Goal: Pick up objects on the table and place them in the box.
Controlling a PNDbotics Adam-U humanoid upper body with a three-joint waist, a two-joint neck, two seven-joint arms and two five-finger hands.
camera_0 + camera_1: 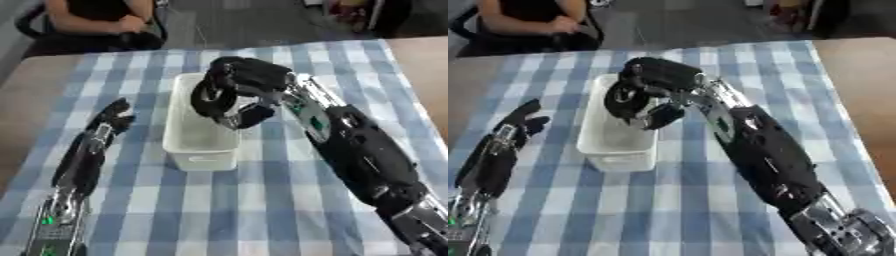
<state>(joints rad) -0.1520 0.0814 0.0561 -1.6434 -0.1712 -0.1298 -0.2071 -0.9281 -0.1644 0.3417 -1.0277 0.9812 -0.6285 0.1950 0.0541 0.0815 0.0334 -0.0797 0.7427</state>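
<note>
Table [289, 200] covered with a blue-and-white checked cloth [219, 210]; bare brown wood showed at both side edges.

White box [199, 145], an open rectangular tub, stood on the cloth near the middle of the table, its long sides running from near edge to far edge. Its near wall carried a small handle slot. What could be seen of the inside looked pale and bare; the far half was hidden by the right hand.

Right hand [234, 92] hung over the far half of the box, the arm reaching in from the lower right corner across the cloth. Fingers were curled downward toward the thumb above the box opening. Whether they pinched anything could not be told: anything dark between the dark fingers could not be clearly distinguished from them. Hand looked to be above the rim, not touching the walls, though this was not certain.

Left hand [111, 116] hung above the cloth near the left edge of the table, well apart from the box, forearm stretching back to the lower left corner. Fingers were straight and relaxed, slightly spread, pointing toward the far edge; nothing in them.

No loose objects were discernible on the cloth around the box.
</note>
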